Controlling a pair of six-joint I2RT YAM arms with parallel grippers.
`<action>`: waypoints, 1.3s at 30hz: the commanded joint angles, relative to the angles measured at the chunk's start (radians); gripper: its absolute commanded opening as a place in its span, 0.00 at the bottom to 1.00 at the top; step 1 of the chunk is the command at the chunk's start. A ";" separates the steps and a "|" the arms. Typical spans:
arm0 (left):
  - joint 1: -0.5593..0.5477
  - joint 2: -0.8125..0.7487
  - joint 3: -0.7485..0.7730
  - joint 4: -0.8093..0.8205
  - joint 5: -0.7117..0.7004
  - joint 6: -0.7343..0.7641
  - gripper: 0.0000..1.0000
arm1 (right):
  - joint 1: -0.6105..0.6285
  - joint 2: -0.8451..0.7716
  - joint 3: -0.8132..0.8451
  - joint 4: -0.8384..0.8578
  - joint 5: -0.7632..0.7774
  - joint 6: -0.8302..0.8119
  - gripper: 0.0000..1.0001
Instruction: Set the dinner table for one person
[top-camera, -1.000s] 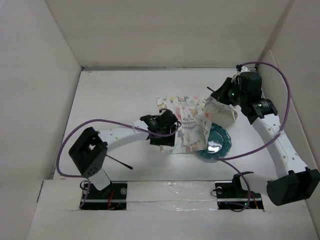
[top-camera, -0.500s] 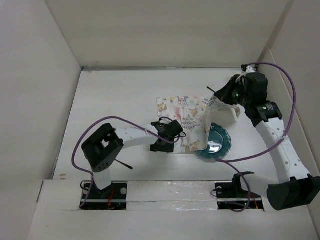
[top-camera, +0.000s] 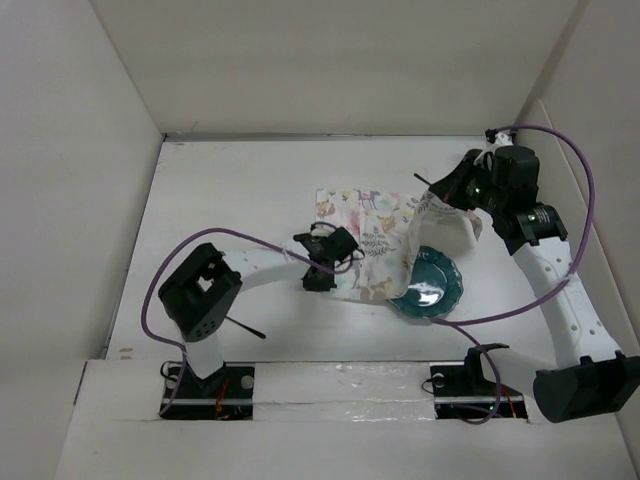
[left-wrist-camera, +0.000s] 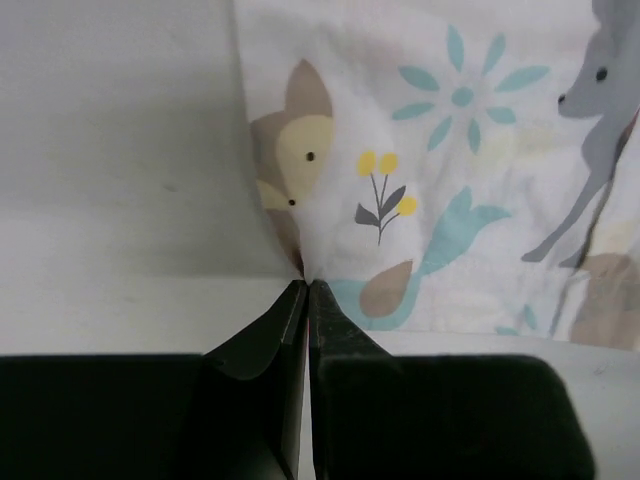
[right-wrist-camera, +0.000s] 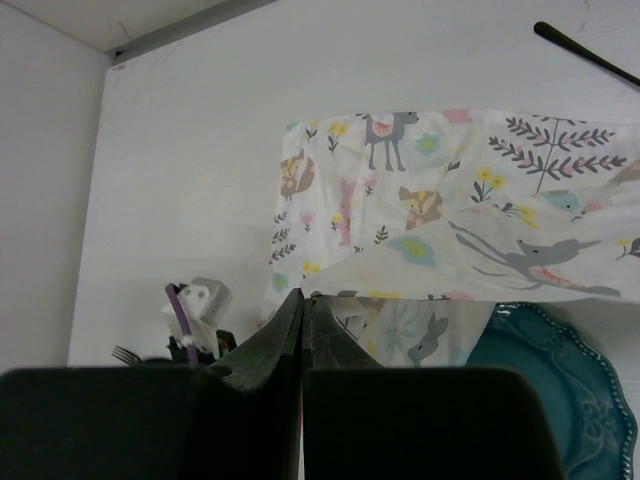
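Note:
The pastel animal-print mat (top-camera: 370, 225) lies in the middle of the white dinner table (top-camera: 230, 200), its right side lifted and folded. My left gripper (top-camera: 335, 268) is shut on the mat's near-left edge; in the left wrist view the cloth (left-wrist-camera: 450, 150) puckers into the closed jaws of this gripper (left-wrist-camera: 305, 287). My right gripper (top-camera: 430, 200) holds the raised right corner above the table. In the right wrist view that gripper (right-wrist-camera: 303, 297) is shut on the mat (right-wrist-camera: 400, 200), which sags below it. A teal plate (top-camera: 430, 283) sits partly under the mat's near-right part.
A black fork (top-camera: 240, 325) lies near the left arm's base. Another black utensil (right-wrist-camera: 590, 55) lies beyond the mat's far-right corner. A white object (top-camera: 458, 235) sits under the right arm, partly hidden. Tall white walls enclose the table on three sides.
My left gripper has come down at the mat's near-left edge and shut on the cloth. The right gripper has stayed shut on its raised corner, shifting slightly right.

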 joint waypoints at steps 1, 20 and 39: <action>0.210 -0.137 0.118 -0.029 -0.086 0.104 0.00 | -0.007 0.027 0.032 0.076 -0.029 0.005 0.00; 1.021 0.008 0.917 0.159 0.479 0.086 0.00 | -0.016 0.645 0.979 0.093 -0.109 0.047 0.00; 1.043 -0.316 -0.211 0.393 0.461 0.233 0.00 | -0.036 0.433 -0.229 0.298 -0.085 0.029 0.00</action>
